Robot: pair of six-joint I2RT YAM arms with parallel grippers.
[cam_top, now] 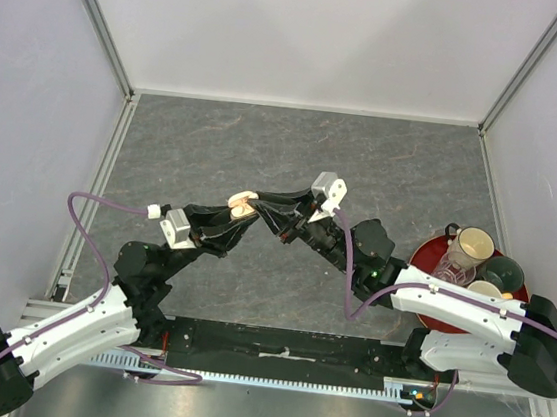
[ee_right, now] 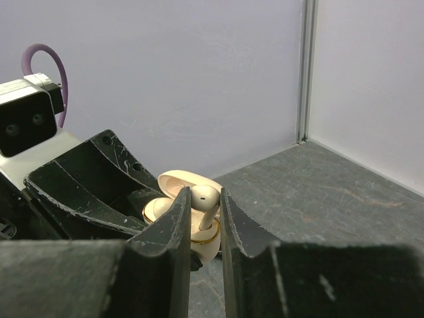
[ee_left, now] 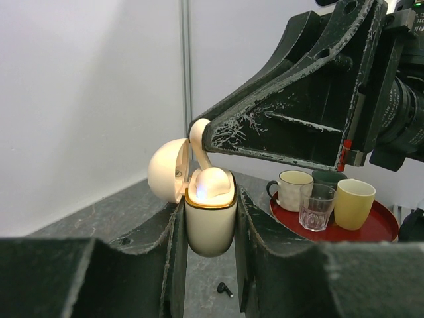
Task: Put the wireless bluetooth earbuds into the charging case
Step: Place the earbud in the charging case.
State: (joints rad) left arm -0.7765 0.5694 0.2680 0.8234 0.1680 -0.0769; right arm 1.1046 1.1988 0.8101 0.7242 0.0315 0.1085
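Left wrist view: L gripper point(ee_left: 209, 232) is closed on the cream case point(ee_left: 211, 215), one finger on each side. The case is upright and held up off the grey stone-look table point(ee_left: 99, 222). A gold rim runs round the case mouth, and the lid point(ee_left: 167, 170) is hinged open to the left. A rounded cream shape w/ a bluish glow sits in the mouth; can't tell if it's a seated bud. R gripper point(ee_right: 204, 213) is at upper right of this view, pinching a cream bud point(ee_left: 199, 138) at its fingertips. The bud's head is up and its stem slants down toward the case mouth. A black bud point(ee_left: 225, 289) lies on the table below the case, well apart from it. Far right there's a red tray point(ee_left: 371, 228) w/ a cream mug point(ee_left: 295, 189), a clear glass point(ee_left: 316, 207), a yellow cup point(ee_left: 354, 203) and a green cup point(ee_left: 329, 177) behind them. Right wrist view: the cream bud's head is nipped between the R fingers and its stem tip is at about rim level; can't tell if it touches. The open lid is behind it and an L finger is at left. Top external view: both grippers meet near table centre w/ the case between them, and the tray sits at the right edge beside the R arm. Plain pale walls point(cam_top: 309, 31) enclose the table.
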